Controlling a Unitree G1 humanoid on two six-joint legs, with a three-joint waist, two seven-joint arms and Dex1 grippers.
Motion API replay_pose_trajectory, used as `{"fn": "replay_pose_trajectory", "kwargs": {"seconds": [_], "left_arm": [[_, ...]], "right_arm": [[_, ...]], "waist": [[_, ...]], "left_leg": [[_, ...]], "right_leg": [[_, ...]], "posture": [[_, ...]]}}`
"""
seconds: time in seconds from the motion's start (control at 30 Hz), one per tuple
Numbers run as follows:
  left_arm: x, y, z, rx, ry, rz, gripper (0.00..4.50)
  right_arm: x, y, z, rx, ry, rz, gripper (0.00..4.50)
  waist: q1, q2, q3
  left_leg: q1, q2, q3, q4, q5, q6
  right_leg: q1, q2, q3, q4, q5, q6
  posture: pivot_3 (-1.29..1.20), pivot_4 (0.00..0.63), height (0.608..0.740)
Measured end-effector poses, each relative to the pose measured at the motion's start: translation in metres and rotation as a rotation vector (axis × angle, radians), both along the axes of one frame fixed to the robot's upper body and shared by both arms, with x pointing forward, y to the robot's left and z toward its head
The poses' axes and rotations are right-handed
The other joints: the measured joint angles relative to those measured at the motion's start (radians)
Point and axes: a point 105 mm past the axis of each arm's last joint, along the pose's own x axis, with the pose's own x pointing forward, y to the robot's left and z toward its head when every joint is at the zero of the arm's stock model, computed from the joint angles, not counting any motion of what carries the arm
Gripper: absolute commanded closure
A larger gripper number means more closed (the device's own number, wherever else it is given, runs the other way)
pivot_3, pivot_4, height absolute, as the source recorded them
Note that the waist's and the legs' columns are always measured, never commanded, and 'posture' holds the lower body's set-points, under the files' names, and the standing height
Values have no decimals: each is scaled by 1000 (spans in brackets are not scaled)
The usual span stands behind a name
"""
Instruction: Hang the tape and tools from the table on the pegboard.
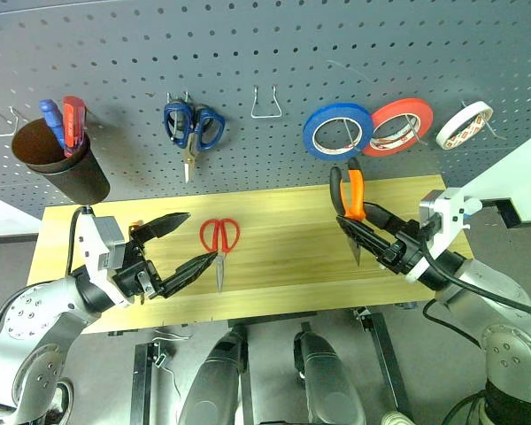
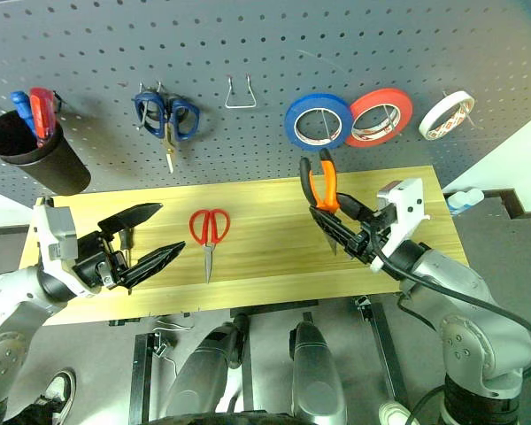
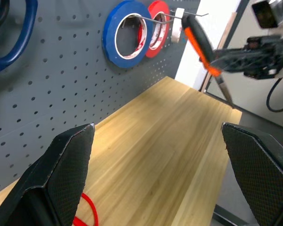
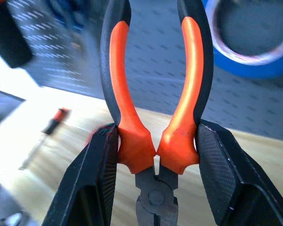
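Observation:
My right gripper [image 1: 358,218] is shut on the orange-and-black pliers [image 1: 350,193]. It holds them upright above the right part of the table [image 1: 283,266], handles up, in front of the pegboard [image 1: 248,53]. In the right wrist view the fingers [image 4: 96,179] clamp both handles just above the joint of the pliers [image 4: 153,141]. The red-handled scissors [image 2: 209,225] lie flat mid-table, just right of my open left gripper [image 2: 172,228], which holds nothing. The screwdriver [image 4: 55,120] lies on the table further left. The whitish tape [image 1: 465,124] hangs on a hook at the far right of the pegboard.
Blue-handled scissors [image 1: 193,126] hang on a hook. A bare wire hook [image 1: 265,102] is to their right, then a blue roll [image 1: 338,130] and a red-orange roll [image 1: 400,126]. A black cup [image 1: 66,168] with blue and red screwdrivers hangs at the left.

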Motion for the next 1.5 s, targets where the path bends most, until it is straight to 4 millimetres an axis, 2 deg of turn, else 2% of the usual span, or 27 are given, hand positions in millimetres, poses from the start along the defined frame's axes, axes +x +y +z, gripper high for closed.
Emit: {"fn": "replay_pose_trajectory", "kwargs": {"seconds": [0.2, 0.33, 0.5, 0.73, 0.93, 1.03, 1.3, 1.5], "left_arm": [[2, -3, -4, 2, 9, -13, 0], [3, -2, -5, -1, 13, -9, 0], [5, -3, -2, -15, -1, -2, 0], [8, 10, 8, -79, -76, 114, 0], [-1, 17, 4, -207, -46, 149, 0], [-5, 19, -1, -221, -21, 155, 0], [-9, 27, -2, -296, -102, 202, 0], [-7, 39, -13, -313, -148, 278, 0]], "right_arm": [[0, 11, 21, 42, -67, 33, 2417], [5, 28, 48, 77, -176, 64, 2417], [12, 50, 70, 120, -267, 85, 2417], [33, 51, 58, 117, -247, 47, 2417], [43, 52, 52, 96, -247, 46, 2417], [46, 52, 54, 91, -264, 48, 2417], [51, 56, 62, 81, -305, 48, 2417], [49, 71, 87, 104, -383, 95, 2417]], "waist": [[-2, -1, -5], [-3, -1, -7], [-1, -4, -11], [1, -7, -20], [1, -8, -34], [1, -9, -42], [2, -8, -49], [4, -9, -50]], "left_leg": [[0, 0, 0, 1, 0, 0], [0, 0, 0, 0, 1, -1], [0, 0, 1, 1, 1, -1], [0, 0, 1, 1, 1, -1], [0, 0, 5, 2, 1, -1], [1, 0, 7, 4, 1, -1], [1, 1, 7, 14, 0, 1], [2, 2, 7, 14, 0, 1]], "right_leg": [[0, 0, 0, 1, 1, 0], [-1, 0, 0, 2, 1, 0], [-1, 0, 0, 2, 1, 0], [-1, 0, -1, 2, 2, 0], [-4, 0, -1, 6, 2, 0], [-4, -1, 0, 9, 2, 0], [-4, 0, 1, 18, 3, 0], [-4, 1, 2, 18, 5, -1]], "posture": [[-13, 278, 719], [-3, 271, 719], [19, 262, 719], [54, 243, 719], [60, 235, 719], [59, 234, 719], [53, 230, 719], [49, 228, 719]]}}
